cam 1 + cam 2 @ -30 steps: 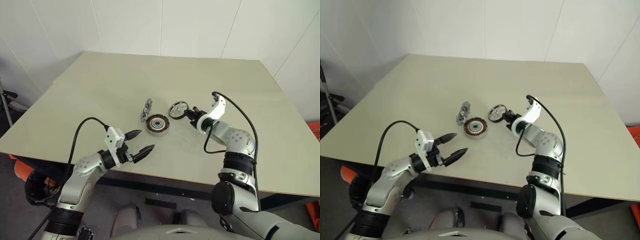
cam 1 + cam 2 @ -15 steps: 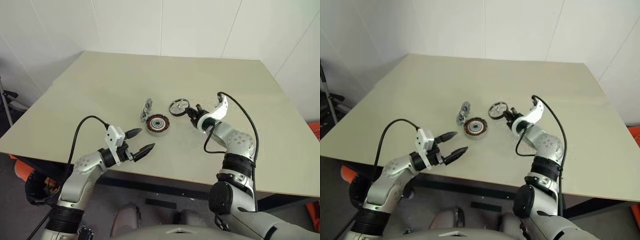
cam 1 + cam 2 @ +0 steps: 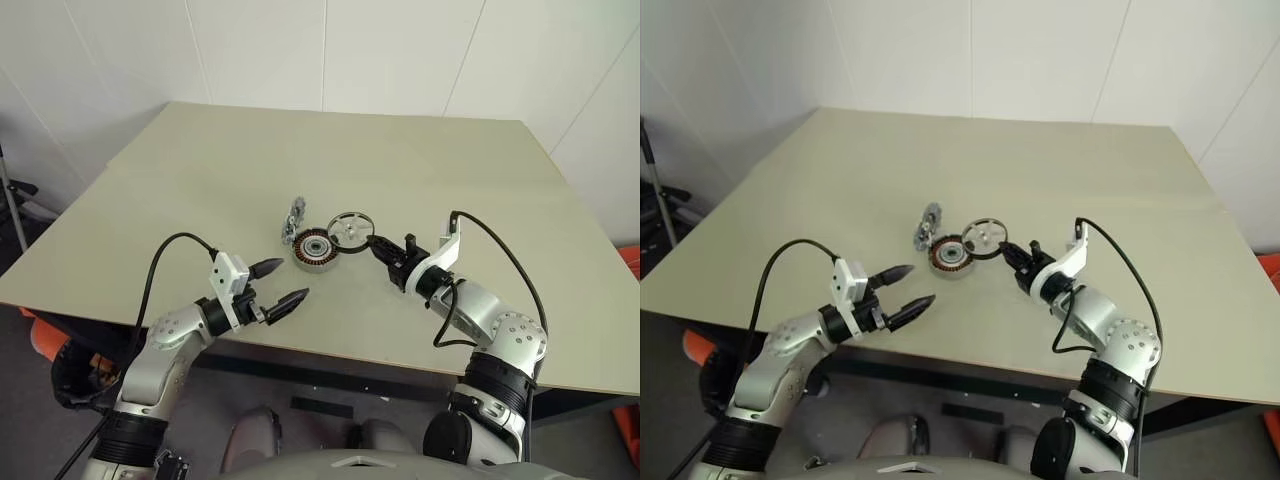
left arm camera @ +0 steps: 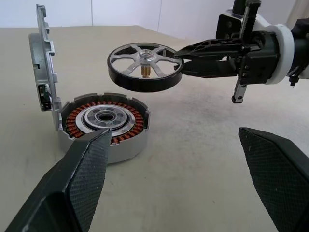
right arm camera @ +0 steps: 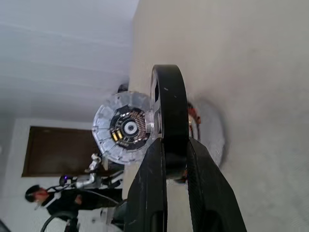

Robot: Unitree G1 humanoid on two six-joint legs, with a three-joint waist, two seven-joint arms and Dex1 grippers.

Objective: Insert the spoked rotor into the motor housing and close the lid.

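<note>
The right gripper (image 4: pixel 179 57) is clamped on the rim of the rotor (image 4: pixel 145 66), both black fingers pinching its dark edge. The rotor hangs level in the air, above the housing (image 4: pixel 105 125) and a little off to the gripper's side, clear of it. The housing sits on the table (image 3: pixel 200 180) with its copper windings showing. Its lid (image 4: pixel 42 67) stands upright, joined to the housing's rim on the side away from the rotor. The left gripper (image 3: pixel 282 285) hovers near the housing, nearer the table's front edge, fingers spread wide and holding nothing.
</note>
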